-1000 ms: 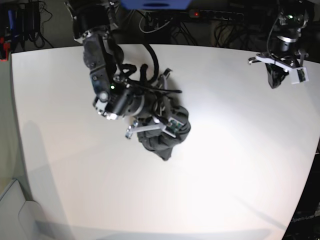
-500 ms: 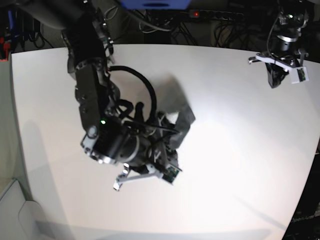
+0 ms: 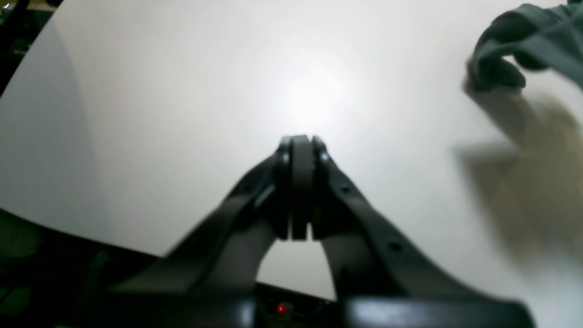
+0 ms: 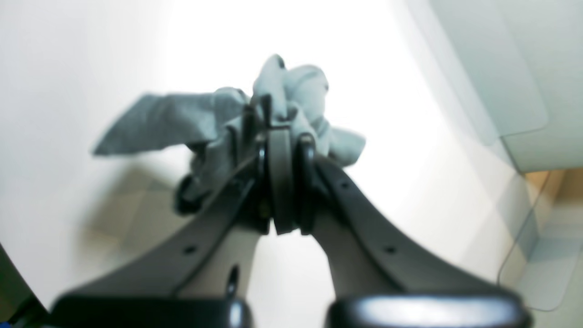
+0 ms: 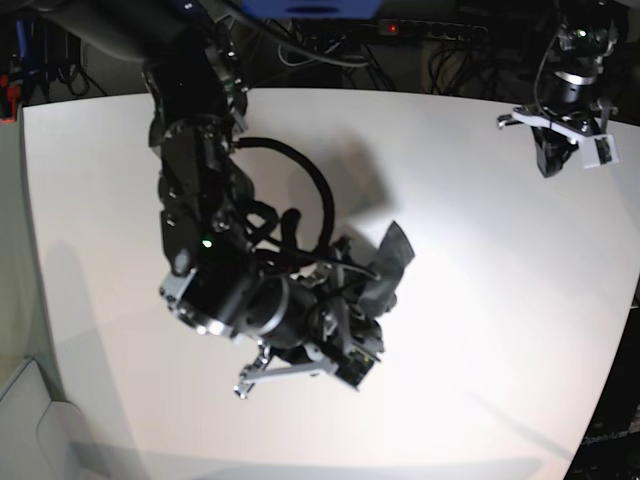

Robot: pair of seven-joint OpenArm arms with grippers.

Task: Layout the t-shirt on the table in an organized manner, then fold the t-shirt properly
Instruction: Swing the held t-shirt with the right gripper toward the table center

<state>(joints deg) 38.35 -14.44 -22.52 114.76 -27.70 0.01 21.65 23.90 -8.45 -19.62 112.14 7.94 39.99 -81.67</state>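
Your t-shirt (image 5: pixel 385 262) is bunched into a dark, crumpled wad near the middle of the table (image 5: pixel 480 250), and most of it is hidden under the right arm in the base view, with one flap of cloth sticking out toward the table's centre. In the right wrist view you see the cloth (image 4: pixel 282 105) gathered at the tips of the right gripper (image 4: pixel 282 132): its jaws are pressed together on a fold of the fabric, a loose flap trailing off to one side and a smaller lump bulging on the other. The cloth there hangs above its own shadow on the white top, so that part of the shirt appears lifted rather than lying flat; how much of the rest touches the table you cannot tell, since the arm covers it. Your left gripper (image 3: pixel 298 150) is well apart from the shirt, over bare table near the far corner in the base view (image 5: pixel 562 150), jaws fully closed with nothing between them. From the left wrist camera you catch only a blurred edge of the t-shirt (image 3: pixel 524 50) at the upper corner of the view, with a soft shadow below it.
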